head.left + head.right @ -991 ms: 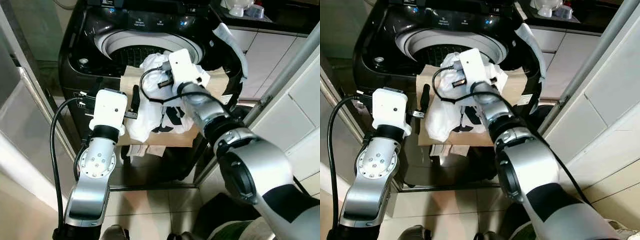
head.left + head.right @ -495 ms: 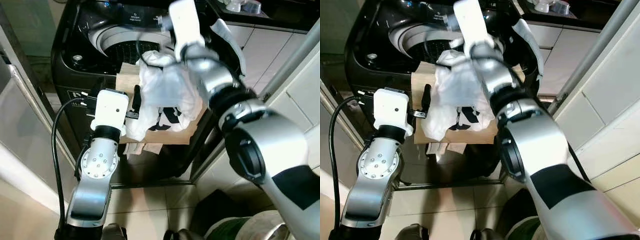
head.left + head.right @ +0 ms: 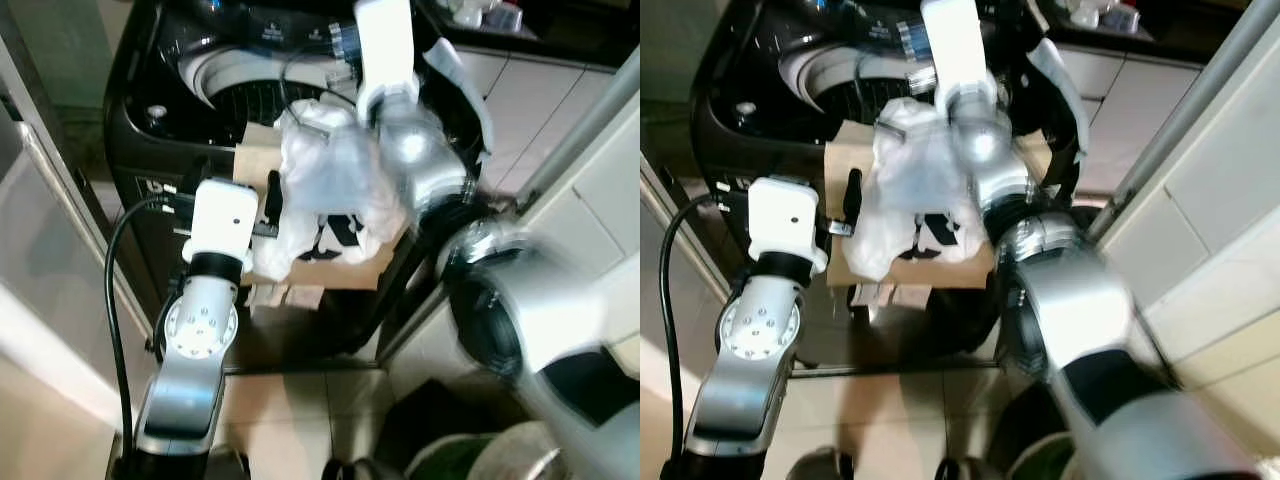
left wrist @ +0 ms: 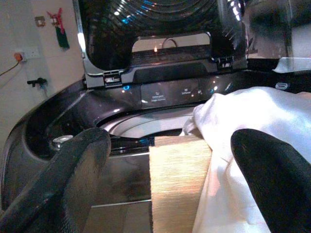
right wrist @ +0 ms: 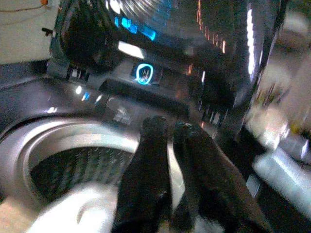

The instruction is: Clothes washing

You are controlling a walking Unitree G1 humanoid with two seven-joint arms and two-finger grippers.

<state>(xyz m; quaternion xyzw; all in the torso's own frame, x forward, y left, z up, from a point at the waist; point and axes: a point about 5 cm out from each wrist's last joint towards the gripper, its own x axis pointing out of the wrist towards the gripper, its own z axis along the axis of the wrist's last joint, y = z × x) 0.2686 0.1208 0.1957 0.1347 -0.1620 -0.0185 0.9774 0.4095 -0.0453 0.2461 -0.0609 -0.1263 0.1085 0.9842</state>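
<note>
Right gripper (image 5: 165, 145) was closed and empty, raised above the white garment (image 3: 335, 185) near the washer (image 3: 160, 90) drum's back rim, left gripper (image 4: 160, 160) released; cloth looked light, limp, best pinched at a bunched fold.

A glossy cream tiled floor (image 3: 300, 400) runs under the scene, blurred in places. To the right stands a white panelled cabinet front (image 3: 530, 90) with a dark countertop (image 3: 560, 35) above it; small pale items (image 3: 490, 14) sit near the countertop's left end, too blurred to identify. A pale diagonal door frame (image 3: 1180, 120) crosses the right side. On a cream wall, a red hanging ornament (image 4: 59, 24) sits above an orange-marked wall socket (image 4: 22, 54).
</note>
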